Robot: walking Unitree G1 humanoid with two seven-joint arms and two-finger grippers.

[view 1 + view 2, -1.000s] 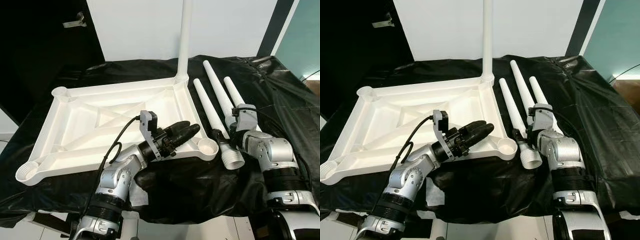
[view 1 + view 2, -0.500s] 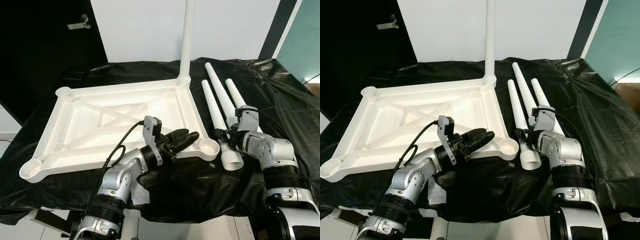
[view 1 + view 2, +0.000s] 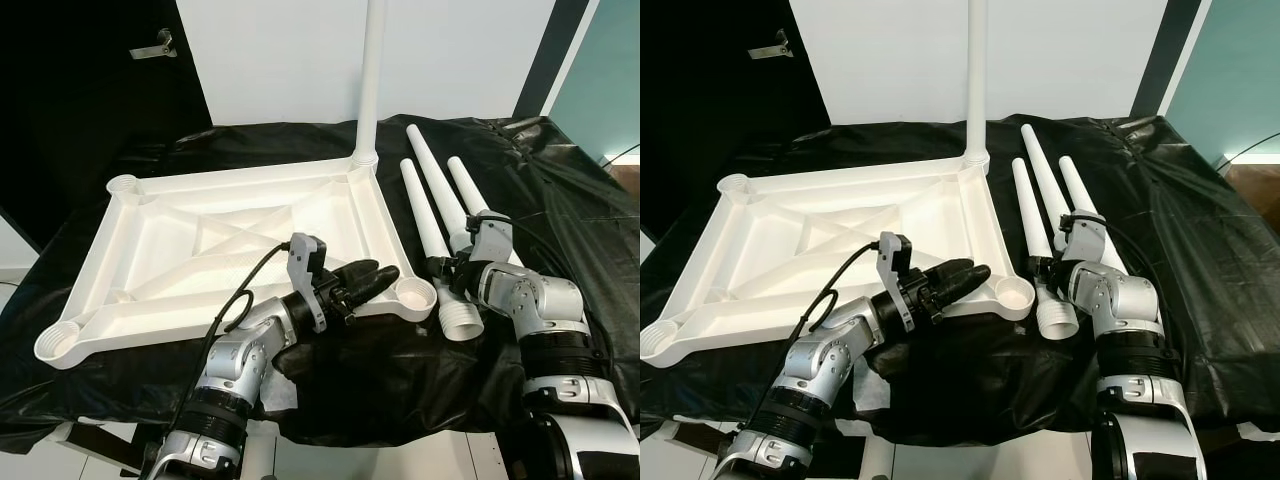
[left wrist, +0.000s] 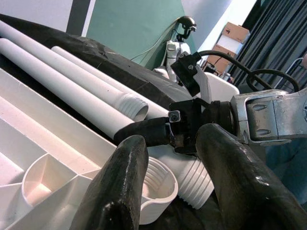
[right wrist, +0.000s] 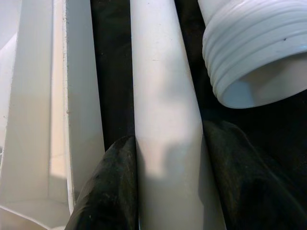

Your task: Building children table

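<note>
Three loose white tapered plastic table legs (image 3: pixel 437 190) lie side by side on the black plastic sheet (image 3: pixel 560 200), right of the upturned white plastic tabletop (image 3: pixel 230 245), whose far right corner socket holds a fourth white leg (image 3: pixel 371 80) upright. The right gripper (image 5: pixel 168 187) has its fingers closed around the leftmost loose leg (image 3: pixel 428 232) near its threaded end. The left gripper (image 3: pixel 380 280) rests over the tabletop's near right rim, fingers slightly parted and empty.

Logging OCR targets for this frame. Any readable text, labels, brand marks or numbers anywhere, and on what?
None readable.
The upturned table top, the screwed-in leg and the loose legs are plain white, no marks.
Left gripper and right gripper: no lettering visible.
Cardboard boxes in the left wrist view's background: any print is too small and blurred to read.
</note>
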